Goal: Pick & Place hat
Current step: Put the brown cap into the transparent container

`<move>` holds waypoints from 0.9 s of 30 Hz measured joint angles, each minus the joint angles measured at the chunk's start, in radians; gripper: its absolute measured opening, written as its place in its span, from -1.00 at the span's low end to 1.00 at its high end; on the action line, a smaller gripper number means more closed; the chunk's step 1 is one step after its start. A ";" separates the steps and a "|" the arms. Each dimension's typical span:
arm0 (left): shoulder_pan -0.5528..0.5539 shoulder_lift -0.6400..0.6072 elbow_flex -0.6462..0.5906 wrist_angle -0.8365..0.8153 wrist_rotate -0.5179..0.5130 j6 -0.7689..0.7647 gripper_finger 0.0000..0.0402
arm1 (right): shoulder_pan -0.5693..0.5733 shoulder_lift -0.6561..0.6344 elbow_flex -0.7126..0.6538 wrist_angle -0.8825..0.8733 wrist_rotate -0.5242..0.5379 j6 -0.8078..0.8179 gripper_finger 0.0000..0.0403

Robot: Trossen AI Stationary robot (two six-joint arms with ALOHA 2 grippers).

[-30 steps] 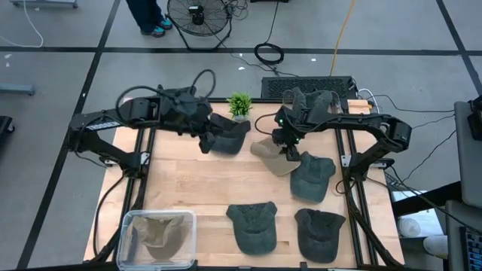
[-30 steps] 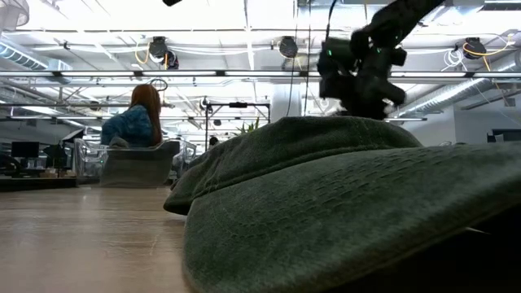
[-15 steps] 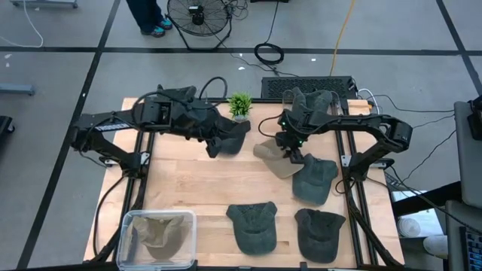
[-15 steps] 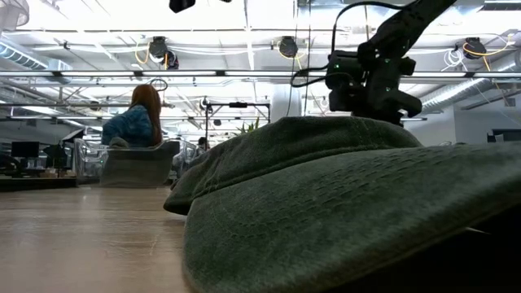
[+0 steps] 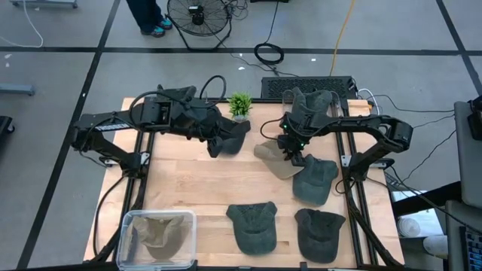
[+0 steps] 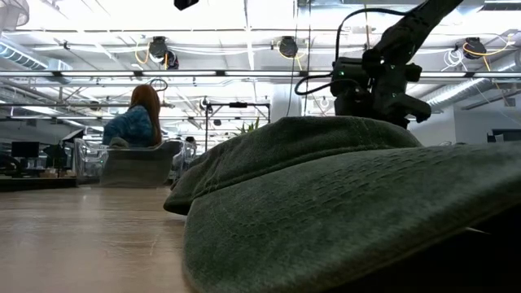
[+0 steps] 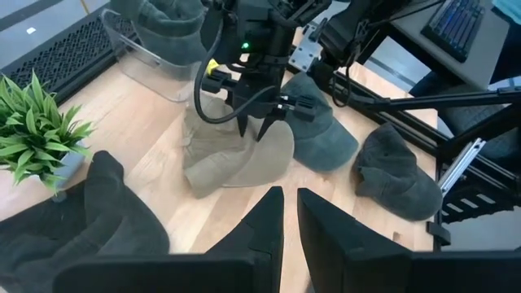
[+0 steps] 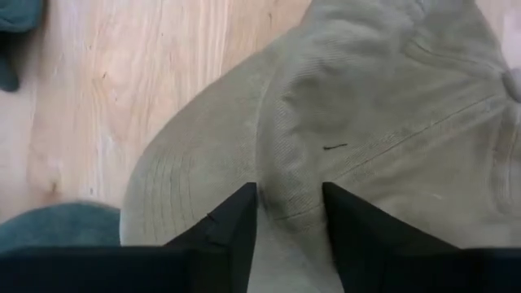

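Over at the desk's (image 5: pixel 188 188) ten o'clock, the left claw (image 5: pixel 213 141) is empty above a dark hat (image 5: pixel 230 135) that lies on the table, soft and light by the look. At the seven o'clock corner a clear bin (image 5: pixel 157 237) already holds a tan hat. Toward two o'clock the right claw (image 5: pixel 288 154) sits pressed onto the tan hat (image 5: pixel 275 159), its fingers (image 8: pixel 232 224) apart astride a fold of crown cloth. That fabric should bunch easily, so I'd pinch the crown where it meets the stiffer brim. Three more dark hats lie about the pale wood, smooth and likely slippery. Beyond, a person sits in an open workshop.
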 joint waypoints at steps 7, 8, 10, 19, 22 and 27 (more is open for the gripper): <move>0.000 0.000 0.000 0.000 0.000 0.018 -0.77 | 0.011 0.000 0.002 0.045 -0.002 0.151 -0.89; 0.000 0.000 0.000 0.000 0.000 0.023 -0.77 | 0.016 0.000 0.008 0.041 -0.002 0.175 -0.94; 0.000 0.000 0.000 0.000 0.000 0.037 -0.77 | 0.032 0.000 0.020 0.040 0.000 0.246 -0.95; 0.001 0.005 0.000 0.033 -0.048 0.072 -0.77 | 0.173 -0.021 0.139 0.149 0.013 0.509 -0.99; 0.001 0.008 0.000 0.061 -0.044 0.102 -0.77 | 0.215 -0.021 0.172 0.193 0.057 0.590 -0.99; 0.001 0.007 0.000 0.073 -0.048 0.109 -0.77 | 0.251 0.002 0.172 0.246 0.111 0.713 -0.99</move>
